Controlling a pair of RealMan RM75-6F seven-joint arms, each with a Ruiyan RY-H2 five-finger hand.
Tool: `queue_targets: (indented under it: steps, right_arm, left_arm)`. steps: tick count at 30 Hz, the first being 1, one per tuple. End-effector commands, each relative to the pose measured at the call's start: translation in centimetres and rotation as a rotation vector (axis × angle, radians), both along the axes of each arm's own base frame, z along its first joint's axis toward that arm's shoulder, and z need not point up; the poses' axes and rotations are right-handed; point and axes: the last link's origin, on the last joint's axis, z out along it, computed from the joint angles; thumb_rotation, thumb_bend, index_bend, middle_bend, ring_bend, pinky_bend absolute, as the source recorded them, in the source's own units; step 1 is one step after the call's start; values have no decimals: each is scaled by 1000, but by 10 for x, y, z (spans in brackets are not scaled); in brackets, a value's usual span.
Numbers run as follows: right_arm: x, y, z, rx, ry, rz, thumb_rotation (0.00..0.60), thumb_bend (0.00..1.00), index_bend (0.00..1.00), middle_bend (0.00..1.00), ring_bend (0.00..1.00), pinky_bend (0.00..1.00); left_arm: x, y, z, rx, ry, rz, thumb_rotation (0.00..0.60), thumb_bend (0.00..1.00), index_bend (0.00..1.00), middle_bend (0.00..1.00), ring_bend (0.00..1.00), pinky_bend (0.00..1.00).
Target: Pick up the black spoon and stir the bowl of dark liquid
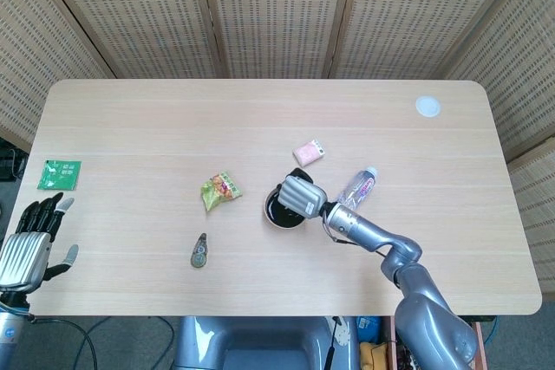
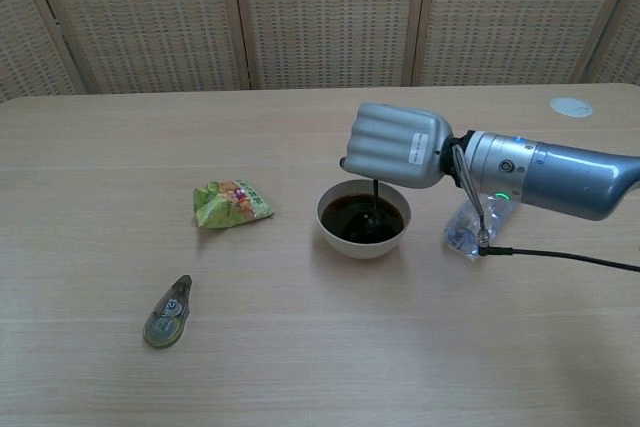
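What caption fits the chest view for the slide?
Right hand holds the black spoon upright in the bowl of dark liquid, snack packet lying to its left.

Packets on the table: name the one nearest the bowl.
The pink packet, just beyond the bowl; the snack bag sits farther left, the green packet far left.

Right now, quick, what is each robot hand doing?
Left hand: open, holding nothing, at the table's near left edge.
Right hand: closed around the black spoon, which dips into the bowl of dark liquid.
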Motion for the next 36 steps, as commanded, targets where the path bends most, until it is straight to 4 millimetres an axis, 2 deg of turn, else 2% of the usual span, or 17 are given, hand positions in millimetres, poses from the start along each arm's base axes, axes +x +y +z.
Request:
queue_targets:
  steps: [1, 12, 20, 28, 36]
  right_arm:
    - [3, -1, -1, 1, -3, -3, 600, 714, 770, 913, 917, 988]
    - [10, 7, -11, 35, -39, -1, 600, 714, 770, 913, 917, 988]
    - [0, 16, -9, 58, -50, 2, 600, 714, 771, 913, 917, 988]
    - [-14, 12, -1, 45, -19, -12, 600, 714, 771, 913, 917, 988]
    - [-12, 3, 4, 30, -11, -26, 600, 714, 771, 913, 917, 988]
  left_arm:
    - [-1, -1, 0, 1, 0, 2, 600, 407, 0, 0, 0, 0]
    - [-1, -1, 0, 1, 0, 2, 600, 406, 0, 0, 0, 0]
    - [2, 1, 0, -1, -2, -11, 600, 407, 0, 0, 0, 0]
    - [4, 2, -2, -5, -2, -16, 600, 407, 0, 0, 0, 0]
    - [5, 3, -2, -5, 0, -15, 600, 406, 0, 0, 0, 0]
